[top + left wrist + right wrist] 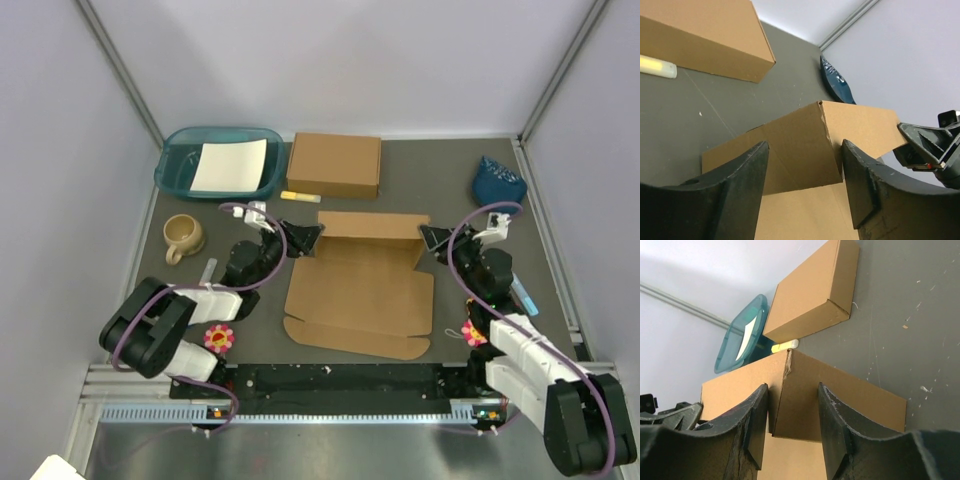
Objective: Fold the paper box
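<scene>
Brown cardboard paper box (pixel 358 295) lies at the middle of the table (pixel 440 175), its rear wall standing upright. Left gripper (pixel 303 238) straddles the rear left corner, jaws parted. Right gripper (pixel 432 240) straddles the rear right corner; its jaws are open too

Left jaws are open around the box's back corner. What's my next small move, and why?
Probably back the left gripper off that corner, with the right gripper open around the other one. The back wall of the paper box stands folded though the left jaws are open around it, and the front flap lies flat, not yet folded.
</scene>
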Controlling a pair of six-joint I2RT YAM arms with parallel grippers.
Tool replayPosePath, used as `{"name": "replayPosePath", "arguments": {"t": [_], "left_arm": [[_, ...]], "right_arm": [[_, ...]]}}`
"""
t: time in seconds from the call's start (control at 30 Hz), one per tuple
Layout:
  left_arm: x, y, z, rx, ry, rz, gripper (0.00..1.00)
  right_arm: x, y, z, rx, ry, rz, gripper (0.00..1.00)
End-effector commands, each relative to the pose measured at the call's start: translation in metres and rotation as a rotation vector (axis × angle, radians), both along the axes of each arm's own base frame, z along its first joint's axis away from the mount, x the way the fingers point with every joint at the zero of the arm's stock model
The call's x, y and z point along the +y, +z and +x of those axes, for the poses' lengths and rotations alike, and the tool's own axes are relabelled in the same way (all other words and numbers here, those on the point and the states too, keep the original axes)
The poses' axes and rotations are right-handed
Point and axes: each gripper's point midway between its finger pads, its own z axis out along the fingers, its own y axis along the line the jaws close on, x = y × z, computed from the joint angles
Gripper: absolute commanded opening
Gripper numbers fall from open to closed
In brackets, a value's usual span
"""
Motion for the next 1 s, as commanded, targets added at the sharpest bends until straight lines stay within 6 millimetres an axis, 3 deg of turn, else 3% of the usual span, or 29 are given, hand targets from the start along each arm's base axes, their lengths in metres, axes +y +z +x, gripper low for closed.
{"name": "replayPosePath", "arguments": {"t": [0.0,0.17,0.33,0.53,0.73,0.83,0.93,0.97], "left_arm": [[-0.005,-0.065,-0.021,0.228,-0.074,0.19,0.67],[-0.006,-0.031,-0.005,0.169,-0.032,0.163,0.75],[-0.012,-0.014,0.008,0.139,-0.033,0.152,0.74],[-0.022,-0.029,0.015,0.18,-0.071,0.163,0.59],[-0.019,-0.06,0.013,0.248,-0.072,0.189,0.45],[-0.017,-0.069,0.012,0.26,-0.079,0.197,0.45],[-0.015,-0.064,0.013,0.247,-0.074,0.194,0.48],[-0.013,-0.056,0.015,0.231,-0.065,0.189,0.54]], "right_arm": [[0.0,-0.112,-0.05,0.433,0.072,-0.126,0.41],[0.002,-0.109,-0.046,0.426,0.081,-0.131,0.42],[0.006,-0.102,-0.04,0.405,0.101,-0.135,0.43],[0.008,-0.107,-0.039,0.418,0.119,-0.139,0.43],[0.008,-0.12,-0.044,0.452,0.12,-0.138,0.42],[0.007,-0.122,-0.045,0.456,0.118,-0.138,0.42],[0.007,-0.113,-0.042,0.434,0.118,-0.145,0.43],[0.006,-0.114,-0.044,0.447,0.117,-0.153,0.44]]}}
